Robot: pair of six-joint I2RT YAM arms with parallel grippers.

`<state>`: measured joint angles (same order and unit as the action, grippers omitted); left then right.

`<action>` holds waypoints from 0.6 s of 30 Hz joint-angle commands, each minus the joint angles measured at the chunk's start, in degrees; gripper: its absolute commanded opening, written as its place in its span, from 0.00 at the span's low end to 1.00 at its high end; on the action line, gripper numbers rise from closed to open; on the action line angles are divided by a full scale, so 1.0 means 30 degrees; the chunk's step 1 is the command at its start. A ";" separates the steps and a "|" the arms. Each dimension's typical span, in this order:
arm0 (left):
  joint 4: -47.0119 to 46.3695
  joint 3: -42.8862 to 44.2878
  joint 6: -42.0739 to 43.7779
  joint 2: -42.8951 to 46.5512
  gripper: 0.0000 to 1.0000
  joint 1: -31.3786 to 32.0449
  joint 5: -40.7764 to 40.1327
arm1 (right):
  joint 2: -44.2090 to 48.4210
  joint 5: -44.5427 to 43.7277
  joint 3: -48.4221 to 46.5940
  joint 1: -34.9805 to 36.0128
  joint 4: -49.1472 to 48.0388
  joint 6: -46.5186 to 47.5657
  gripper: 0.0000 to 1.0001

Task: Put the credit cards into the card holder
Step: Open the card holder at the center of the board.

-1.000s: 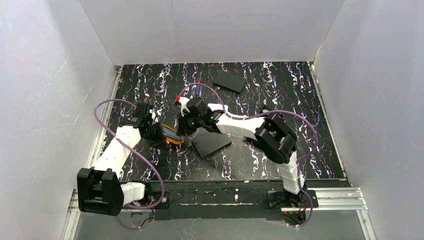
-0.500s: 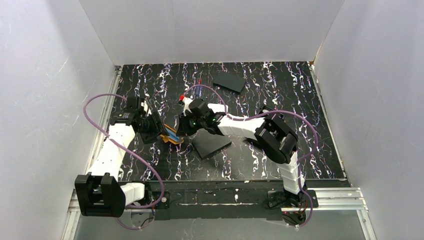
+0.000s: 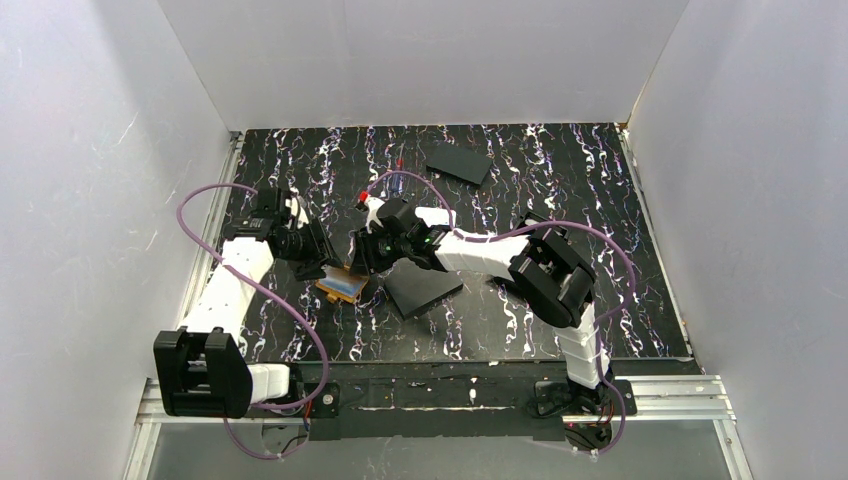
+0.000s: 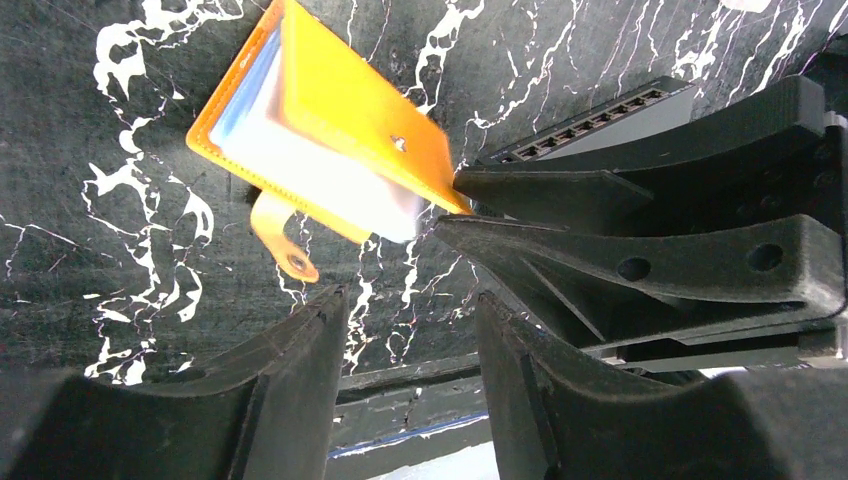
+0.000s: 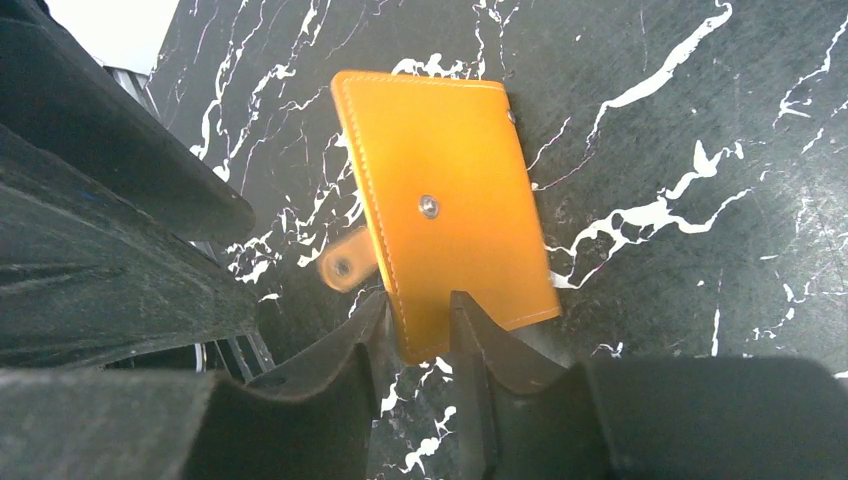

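Observation:
The orange card holder (image 3: 340, 285) hangs folded above the black marbled table (image 3: 600, 200), its clasp tab (image 4: 285, 245) hanging loose. Pale blue-white layers (image 4: 330, 170) show between its covers; I cannot tell whether they are credit cards. My left gripper (image 4: 412, 298) stands open just left of the holder (image 4: 350, 95), nothing between its fingers. My right gripper (image 5: 418, 300) is open, with a corner of the holder (image 5: 440, 200) still lying between its fingertips. In the top view the left gripper (image 3: 322, 265) and right gripper (image 3: 360, 262) flank the holder.
One flat black rectangle (image 3: 422, 285) lies right beside the holder under the right arm; another (image 3: 458, 162) sits at the back. White walls close in the table on three sides. Purple cables loop off both arms.
The left gripper opened, let go of the holder and rose a little. The right jaws opened too. The holder has tipped down to hang flatter and a little nearer.

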<state>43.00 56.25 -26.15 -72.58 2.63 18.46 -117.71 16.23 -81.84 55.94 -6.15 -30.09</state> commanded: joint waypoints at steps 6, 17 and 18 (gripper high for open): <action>-0.0253 -0.0908 0.0152 -0.0033 0.48 -0.0050 0.0611 | -0.0079 0.0232 -0.0295 0.0014 -0.0205 -0.0053 0.41; -0.1394 -0.2866 -0.1283 0.1756 0.38 -0.0038 0.0183 | -0.0176 -0.0276 0.0904 -0.0763 -0.0995 -0.4245 0.01; -0.1566 -0.3035 -0.1428 0.1953 0.40 -0.0044 0.0187 | -0.0158 -0.0044 0.1272 -0.0965 -0.1527 -0.4848 0.01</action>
<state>39.70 49.41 -27.92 -71.46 2.63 19.35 -117.80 15.57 -81.34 55.40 -6.83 -35.62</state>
